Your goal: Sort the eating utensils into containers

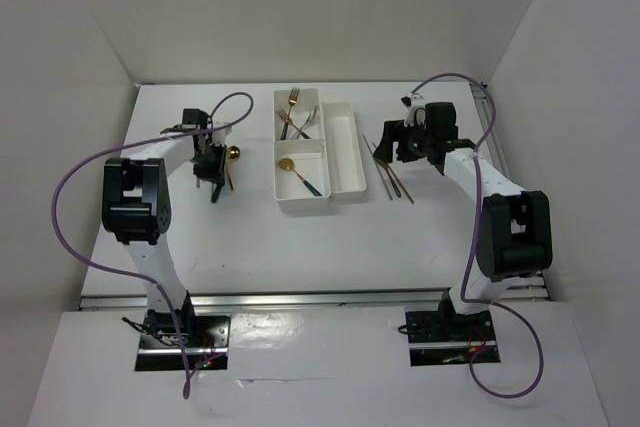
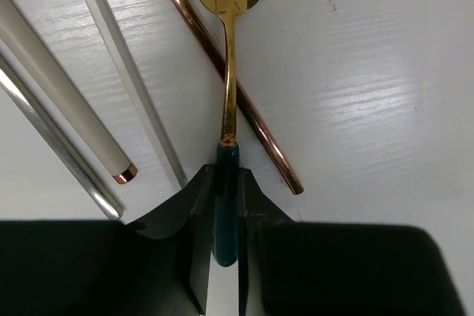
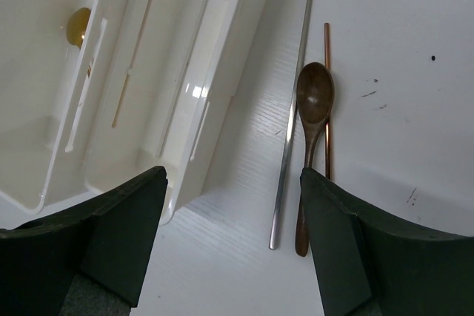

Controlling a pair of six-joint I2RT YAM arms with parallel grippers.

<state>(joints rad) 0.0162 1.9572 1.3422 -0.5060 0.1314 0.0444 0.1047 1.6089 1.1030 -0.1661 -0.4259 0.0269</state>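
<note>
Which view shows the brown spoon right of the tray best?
Right wrist: the brown spoon lies whole and close, between a silver chopstick and a copper chopstick. Top external shows only a thin dark sliver. Left wrist does not show it.

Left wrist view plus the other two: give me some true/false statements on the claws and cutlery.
1. The left claw is closed on the teal handle of a gold spoon. True.
2. The right claw grips the brown spoon. False: it is open and holds nothing.
3. The brown spoon lies inside the tray. False: it lies on the table beside the tray, next to a silver chopstick.
4. The tray's near square compartment holds a second gold spoon. True.
</note>
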